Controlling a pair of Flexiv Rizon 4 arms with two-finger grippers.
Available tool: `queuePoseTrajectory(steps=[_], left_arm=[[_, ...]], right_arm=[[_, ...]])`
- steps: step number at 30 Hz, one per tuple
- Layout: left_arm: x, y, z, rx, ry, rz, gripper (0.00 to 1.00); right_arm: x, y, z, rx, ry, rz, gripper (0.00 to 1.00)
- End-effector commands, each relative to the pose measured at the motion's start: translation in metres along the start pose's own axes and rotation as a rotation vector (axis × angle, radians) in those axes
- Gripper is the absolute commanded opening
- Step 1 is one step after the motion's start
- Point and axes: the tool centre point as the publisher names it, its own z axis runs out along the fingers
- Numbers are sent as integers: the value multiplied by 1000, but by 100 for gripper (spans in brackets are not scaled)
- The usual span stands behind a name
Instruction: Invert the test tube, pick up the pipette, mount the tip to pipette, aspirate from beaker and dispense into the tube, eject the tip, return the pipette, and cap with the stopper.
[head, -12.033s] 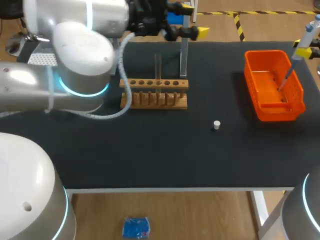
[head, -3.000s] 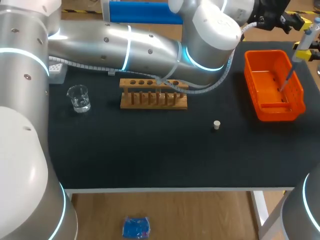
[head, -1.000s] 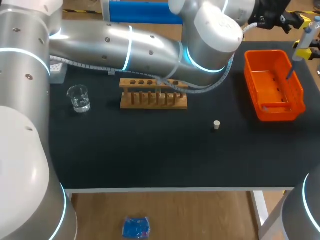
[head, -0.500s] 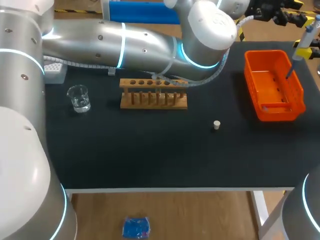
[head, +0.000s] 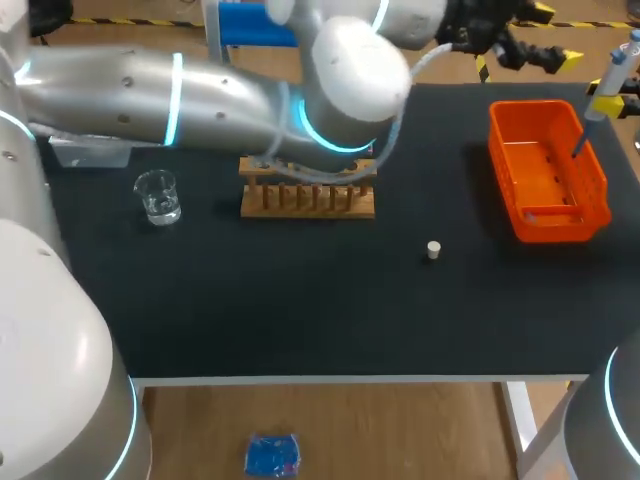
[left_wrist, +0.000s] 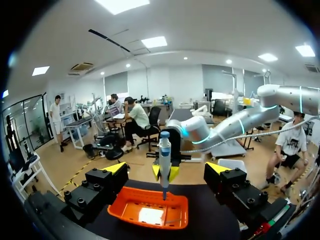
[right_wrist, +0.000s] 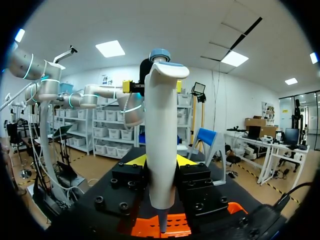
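Observation:
My right gripper (head: 607, 100) at the table's far right edge is shut on the white pipette (head: 600, 95), which hangs tilted with its shaft over the orange basket (head: 520, 215). In the right wrist view the pipette (right_wrist: 160, 135) stands upright between my right gripper's (right_wrist: 160, 161) yellow tips. My left gripper (head: 552, 35) is open, off to the left of the pipette's blue top and apart from it. From the left wrist, the pipette (left_wrist: 164, 160) is ahead of my left gripper (left_wrist: 166, 169), above the basket (left_wrist: 125, 212). The white stopper (head: 433, 250) lies on the mat. The beaker (head: 158, 196) stands left.
The wooden tube rack (head: 308, 190) stands mid-table, its back partly hidden by my left arm (head: 250, 90), which spans the far side of the table. A white tip box (head: 90, 152) shows under that arm at far left.
My left gripper stayed wide open and drew back leftward from the pipette's top. The pipette stays in my right gripper over the basket.

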Motion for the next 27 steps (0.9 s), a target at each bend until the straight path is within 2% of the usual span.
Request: queuePoseTrajectory(steps=[1,13,21,27], left_arm=[[11,16,-54,19,-7,-21,100],[40,53,-99,137,-40,-52,100],[51,73,-117,201,-55,-59,100],[55,91,-130,212,-70,-77,100]], right_arm=[[0,1,0,2,1,0,0],[0,1,0,2,1,0,0],[0,1,0,2,1,0,0],[0,1,0,2,1,0,0]])
